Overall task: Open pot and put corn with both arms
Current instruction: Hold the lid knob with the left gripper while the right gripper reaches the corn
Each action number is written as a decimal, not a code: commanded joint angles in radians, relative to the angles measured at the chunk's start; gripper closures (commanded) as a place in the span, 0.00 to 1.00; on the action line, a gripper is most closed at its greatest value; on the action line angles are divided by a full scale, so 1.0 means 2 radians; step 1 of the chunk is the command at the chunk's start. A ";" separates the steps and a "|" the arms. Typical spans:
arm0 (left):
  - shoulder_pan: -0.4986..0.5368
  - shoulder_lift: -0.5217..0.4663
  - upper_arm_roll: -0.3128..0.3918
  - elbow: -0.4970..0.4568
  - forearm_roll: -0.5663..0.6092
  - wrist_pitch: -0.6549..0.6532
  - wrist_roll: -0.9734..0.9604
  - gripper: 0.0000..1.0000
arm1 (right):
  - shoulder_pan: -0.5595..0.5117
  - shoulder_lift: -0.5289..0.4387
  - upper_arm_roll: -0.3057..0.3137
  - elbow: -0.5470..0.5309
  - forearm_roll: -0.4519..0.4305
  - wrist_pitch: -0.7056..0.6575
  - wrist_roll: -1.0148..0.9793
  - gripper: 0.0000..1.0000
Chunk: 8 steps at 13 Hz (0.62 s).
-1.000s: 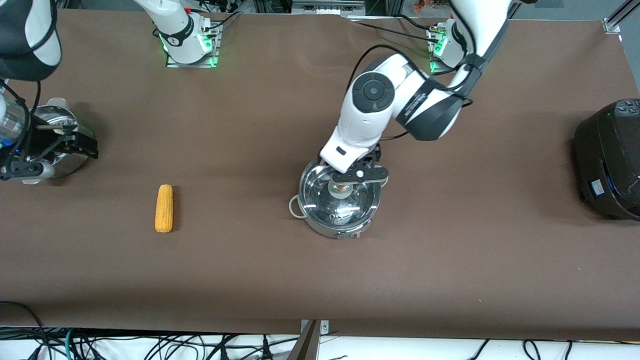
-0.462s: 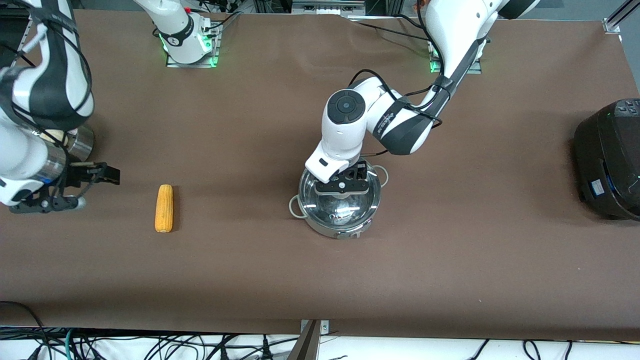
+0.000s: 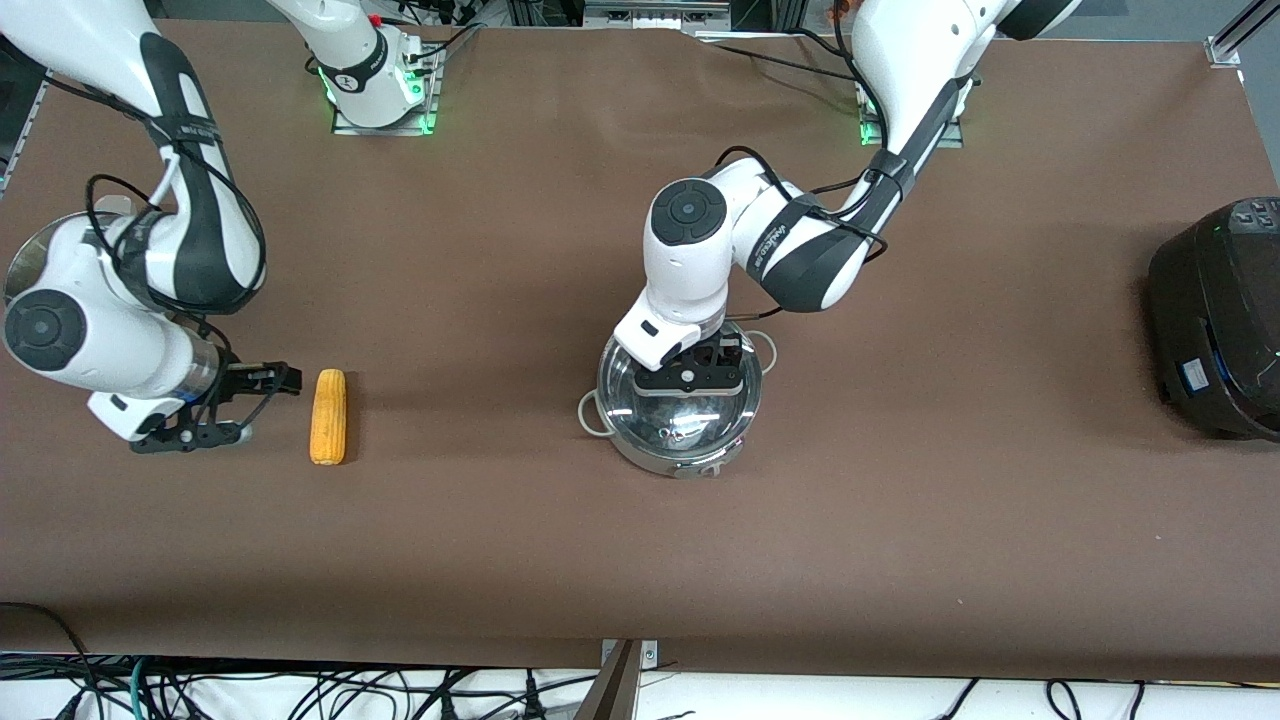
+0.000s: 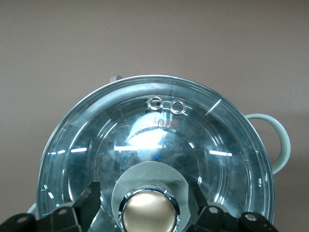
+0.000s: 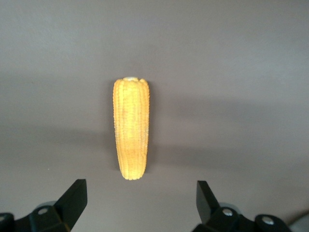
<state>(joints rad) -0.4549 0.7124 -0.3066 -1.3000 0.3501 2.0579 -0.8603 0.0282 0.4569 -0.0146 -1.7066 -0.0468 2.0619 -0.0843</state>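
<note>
The steel pot (image 3: 652,455) stands mid-table with its glass lid (image 3: 690,415) on. My left gripper (image 3: 690,378) is low over the lid, open, with one finger on each side of the brass knob (image 4: 148,211) and a gap at both sides. The left wrist view shows the lid (image 4: 159,140), a grey pot handle (image 4: 284,145) and the gripper (image 4: 145,200). The yellow-orange corn (image 3: 328,416) lies on the table toward the right arm's end. My right gripper (image 3: 262,405) is open and empty still well above the level of the corn (image 5: 131,128), which lies a little ahead of the gripper (image 5: 141,195).
A large black cooker (image 3: 1215,320) stands at the left arm's end of the table. A steel steamer pot (image 3: 25,262) at the right arm's end is mostly hidden by the right arm. Brown cloth covers the table.
The right arm has swung from the steamer pot toward the corn and come partway down. The left gripper has come down over the lid and settled around the knob.
</note>
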 commanded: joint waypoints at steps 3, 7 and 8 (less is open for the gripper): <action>-0.004 0.007 0.001 0.014 0.014 -0.003 0.001 0.66 | -0.003 0.005 0.001 -0.053 0.010 0.061 0.001 0.00; -0.007 0.005 0.000 0.014 0.008 -0.004 -0.001 0.82 | -0.006 0.037 0.001 -0.056 0.017 0.095 0.001 0.00; -0.007 0.003 -0.001 0.016 0.006 -0.008 -0.001 0.83 | -0.006 0.046 0.001 -0.056 0.018 0.108 0.001 0.00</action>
<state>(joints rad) -0.4576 0.7131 -0.3080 -1.2993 0.3502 2.0643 -0.8603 0.0242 0.5235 -0.0163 -1.8086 -0.0316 2.2268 -0.0830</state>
